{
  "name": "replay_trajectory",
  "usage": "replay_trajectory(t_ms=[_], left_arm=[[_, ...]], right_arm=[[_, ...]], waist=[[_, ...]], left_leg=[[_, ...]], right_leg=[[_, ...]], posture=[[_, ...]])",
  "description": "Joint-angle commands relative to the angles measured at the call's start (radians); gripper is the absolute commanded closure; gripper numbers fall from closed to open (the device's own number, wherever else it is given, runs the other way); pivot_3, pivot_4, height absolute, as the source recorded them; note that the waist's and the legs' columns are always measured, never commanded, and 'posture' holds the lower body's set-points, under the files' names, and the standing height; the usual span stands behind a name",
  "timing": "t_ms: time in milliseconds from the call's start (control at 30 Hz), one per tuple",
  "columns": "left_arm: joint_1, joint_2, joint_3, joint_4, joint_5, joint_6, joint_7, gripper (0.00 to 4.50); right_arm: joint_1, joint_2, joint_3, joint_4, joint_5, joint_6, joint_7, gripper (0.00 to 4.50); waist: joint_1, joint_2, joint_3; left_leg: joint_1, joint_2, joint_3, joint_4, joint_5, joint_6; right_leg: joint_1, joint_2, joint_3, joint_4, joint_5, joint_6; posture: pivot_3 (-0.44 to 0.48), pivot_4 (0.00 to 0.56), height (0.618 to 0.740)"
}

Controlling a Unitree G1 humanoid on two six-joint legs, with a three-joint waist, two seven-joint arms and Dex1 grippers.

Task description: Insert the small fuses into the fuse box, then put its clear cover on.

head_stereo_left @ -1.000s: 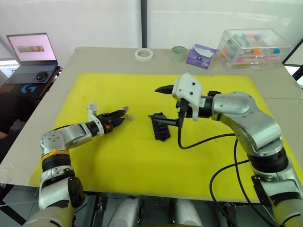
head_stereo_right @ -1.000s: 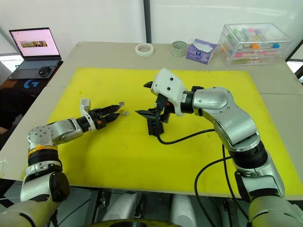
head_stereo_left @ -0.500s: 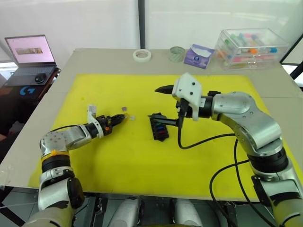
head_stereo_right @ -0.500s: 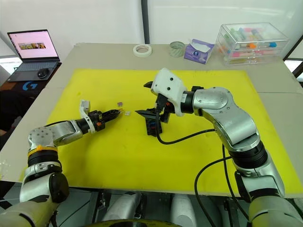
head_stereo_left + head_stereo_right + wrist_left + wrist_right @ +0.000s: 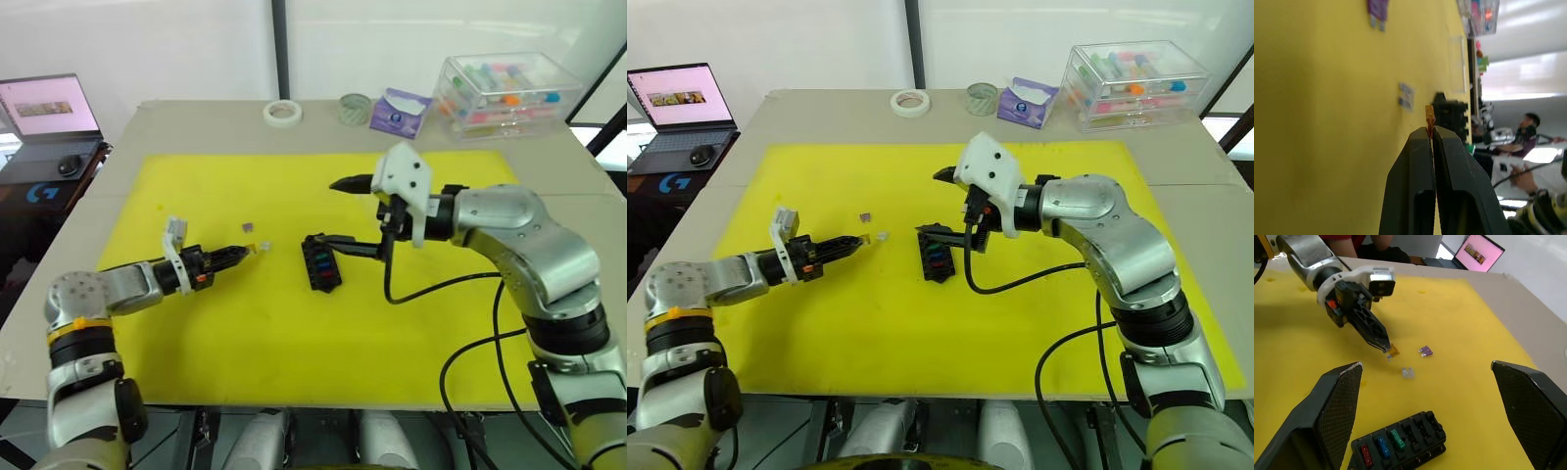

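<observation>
Left gripper (image 5: 1385, 345) is closed on an orange fuse (image 5: 1393, 351), held just above the yellow mat near the purple fuse (image 5: 1425, 351) and grey fuse (image 5: 1408, 373). Right gripper (image 5: 942, 204) stands wide open over the fuse box (image 5: 321, 263) (three fuses seated). Fuses judged light, stiff, easily flicked; best pinched by the plastic head, blades free.

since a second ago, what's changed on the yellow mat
The left gripper, jaws shut on a tiny amber plastic fuse, has drawn back slightly from the two loose fuses. Unchanged: the small purple fuse and pale clear fuse lie on the yellow mat; the right gripper hangs open over the black rectangular fuse box.
</observation>
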Motion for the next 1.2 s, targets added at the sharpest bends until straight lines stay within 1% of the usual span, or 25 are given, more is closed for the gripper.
replay_trajectory(t_ms=[33,167,267,400,500,533,567,667,800,900,1100,1200], left_arm=[[0.023,0.083,-0.068,-0.258,-0.006,-0.071,-0.179,4.45],[0.008,0.122,-0.124,-0.373,0.000,-0.135,-0.293,4.45],[0.015,0.128,-0.160,-0.453,0.028,-0.224,-0.365,4.45],[0.037,0.150,-0.217,-0.523,0.083,-0.329,-0.452,4.45],[0.026,0.166,-0.250,-0.537,0.123,-0.392,-0.502,4.45],[0.028,0.179,-0.274,-0.547,0.165,-0.442,-0.531,4.45],[0.029,0.185,-0.284,-0.548,0.180,-0.462,-0.548,4.45],[0.019,0.181,-0.310,-0.541,0.230,-0.539,-0.578,4.45],[0.009,0.177,-0.375,-0.546,0.337,-0.684,-0.641,4.45],[0.002,0.165,-0.413,-0.540,0.401,-0.784,-0.682,4.45],[-0.004,0.141,-0.445,-0.537,0.460,-0.892,-0.719,4.45],[-0.005,0.129,-0.460,-0.553,0.478,-0.914,-0.714,4.50]], right_arm=[[-0.041,-0.031,-0.055,0.010,0.070,0.080,0.028,0.00],[-0.085,-0.041,-0.072,0.040,0.152,0.179,0.057,0.00],[-0.119,-0.031,-0.079,0.059,0.199,0.241,0.056,0.00],[-0.141,-0.023,-0.084,0.073,0.236,0.272,0.056,0.00],[-0.148,-0.032,-0.086,0.079,0.256,0.279,0.068,0.00],[-0.148,-0.038,-0.087,0.080,0.262,0.279,0.074,0.00],[-0.148,-0.042,-0.086,0.081,0.265,0.276,0.079,0.00],[-0.151,-0.049,-0.086,0.080,0.278,0.276,0.089,0.00],[-0.158,-0.057,-0.075,0.076,0.296,0.279,0.108,0.00],[-0.161,-0.068,-0.049,0.077,0.271,0.246,0.128,0.00],[-0.172,-0.078,0.004,0.086,0.196,0.158,0.151,0.00],[-0.172,-0.085,0.027,0.077,0.172,0.131,0.164,0.70]], waist=[[0.002,-0.002,0.001],[0.009,-0.002,0.002],[0.006,-0.002,0.002],[0.004,-0.002,0.002],[0.005,-0.002,0.002],[0.005,-0.002,0.002],[0.005,-0.002,0.002],[0.008,-0.002,0.002],[0.007,-0.002,0.002],[0.007,-0.003,0.002],[0.006,-0.002,0.002],[0.007,-0.003,0.002]], left_leg=[[0.000,0.000,0.000,0.000,0.000,0.000],[0.000,0.000,0.000,0.001,0.000,0.000],[0.000,0.000,0.000,0.000,0.000,0.000],[0.000,0.000,0.000,-0.001,0.000,0.000],[0.000,0.000,0.000,-0.001,0.000,0.000],[0.000,0.000,0.000,-0.001,0.000,0.000],[0.000,0.000,0.000,-0.001,0.000,0.000],[-0.001,0.000,0.000,-0.001,0.000,0.000],[-0.001,0.000,0.000,-0.001,0.000,0.000],[-0.001,0.000,0.000,-0.001,0.000,0.000],[-0.001,0.000,0.000,-0.001,0.000,0.000],[-0.001,0.000,0.000,-0.001,0.000,0.000]], right_leg=[[0.000,0.000,0.000,0.000,0.000,0.000],[0.002,-0.001,0.000,-0.001,0.000,0.000],[0.001,-0.001,0.000,-0.002,0.000,0.000],[0.001,-0.001,0.000,-0.002,0.000,0.000],[0.001,-0.001,0.000,-0.002,0.000,0.000],[0.001,-0.001,0.000,-0.002,0.000,0.000],[0.001,-0.001,0.000,-0.002,0.000,0.000],[0.001,-0.001,0.000,-0.003,0.000,0.000],[0.001,-0.001,0.000,-0.003,0.000,0.000],[0.001,-0.001,0.000,-0.003,0.000,0.000],[0.001,-0.001,0.000,-0.003,0.000,0.000],[0.001,0.000,0.000,-0.003,0.000,0.000]], posture=[[0.000,0.150,0.740],[0.000,0.150,0.740],[0.000,0.150,0.740],[0.000,0.150,0.740],[0.000,0.150,0.740],[0.000,0.150,0.740],[0.000,0.150,0.740],[0.000,0.150,0.740],[0.000,0.150,0.740],[0.000,0.150,0.740],[0.000,0.150,0.740],[0.000,0.150,0.740]])
